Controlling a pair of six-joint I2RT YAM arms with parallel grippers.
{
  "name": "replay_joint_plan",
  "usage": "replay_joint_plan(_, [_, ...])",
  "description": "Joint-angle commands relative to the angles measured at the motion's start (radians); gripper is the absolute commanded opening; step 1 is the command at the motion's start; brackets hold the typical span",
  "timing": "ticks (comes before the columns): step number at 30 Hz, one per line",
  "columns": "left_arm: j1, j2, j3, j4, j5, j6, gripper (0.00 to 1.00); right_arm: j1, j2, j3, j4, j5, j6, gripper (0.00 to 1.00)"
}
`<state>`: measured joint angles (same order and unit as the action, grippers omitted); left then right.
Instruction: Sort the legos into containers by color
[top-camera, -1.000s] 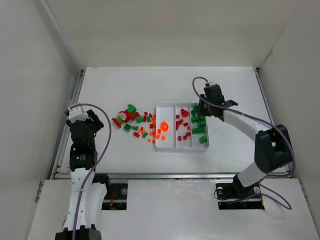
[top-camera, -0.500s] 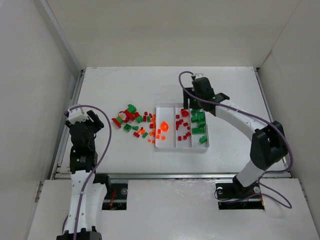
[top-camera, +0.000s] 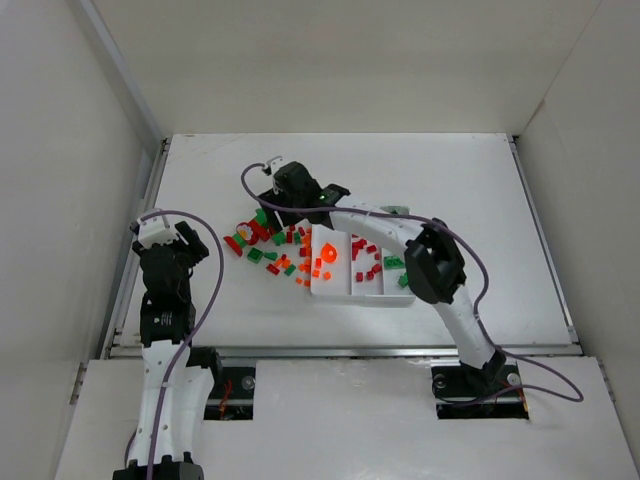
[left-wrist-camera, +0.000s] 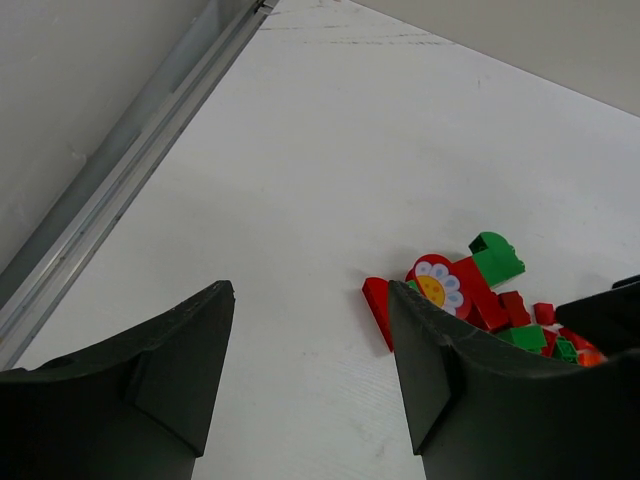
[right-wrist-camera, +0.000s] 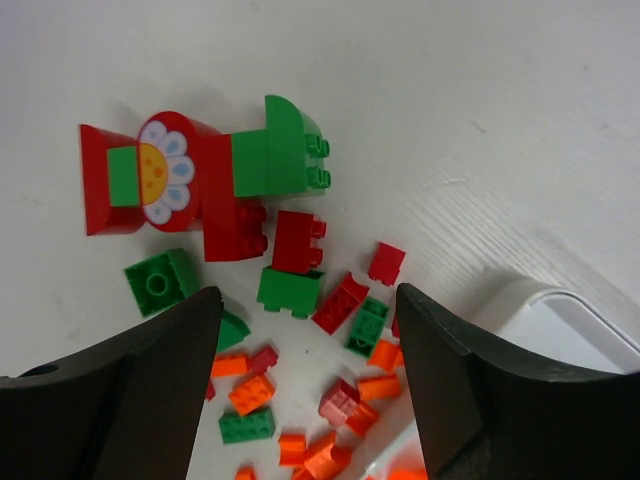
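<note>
Daisy print (right-wrist-camera: 160, 172) on one red lego (right-wrist-camera: 218, 205)

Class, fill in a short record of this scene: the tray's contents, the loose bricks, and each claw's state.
tray: orange legos in left compartment, red in middle, green in right
loose legos: red, green and orange mixed, on the table left of the tray
left claw: open, empty, over bare table beside the loose legos
right claw: open, empty, above the loose legos

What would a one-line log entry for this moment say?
right gripper: open, empty, over loose bricks left of tray | left gripper: open, empty, short of the bricks | tray: partly filled
</note>
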<state>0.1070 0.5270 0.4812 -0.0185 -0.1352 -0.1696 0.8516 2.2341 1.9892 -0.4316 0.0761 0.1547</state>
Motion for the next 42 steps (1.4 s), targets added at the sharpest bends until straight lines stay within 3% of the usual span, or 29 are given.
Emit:
replay_joint_plan(1, [0.003, -0.012, -0.004, 0.051, 0.008, 0.015, 0.59, 0.016, 0.085, 0.136, -0.056, -0.033, 0.000, 0.74])
replay_joint_plan(7, [0.003, -0.012, -0.004, 0.051, 0.008, 0.015, 0.59, 0.035, 0.137, 0.165, -0.068, 0.042, 0.022, 0.72])
replay_joint_plan(19, [0.003, -0.012, -0.013, 0.060, 0.008, 0.015, 0.59, 0.075, 0.211, 0.141, -0.050, -0.010, 0.022, 0.65])
replay_joint_plan(28, [0.003, -0.012, -0.013, 0.060, 0.008, 0.015, 0.59, 0.075, 0.188, 0.105, -0.045, -0.010, 0.022, 0.31])
replay_joint_plan(33, [0.003, -0.012, -0.013, 0.060, 0.008, 0.015, 0.59, 0.075, 0.118, 0.094, -0.036, -0.010, 0.022, 0.00])
replay_joint_plan(38, [0.003, -0.012, -0.013, 0.060, 0.008, 0.015, 0.59, 0.075, -0.075, -0.015, 0.014, 0.013, 0.013, 0.00])
replay_joint_plan(42, [0.003, -0.012, -0.013, 0.060, 0.008, 0.015, 0.59, 0.012, -0.301, -0.222, 0.112, 0.051, 0.064, 0.00])
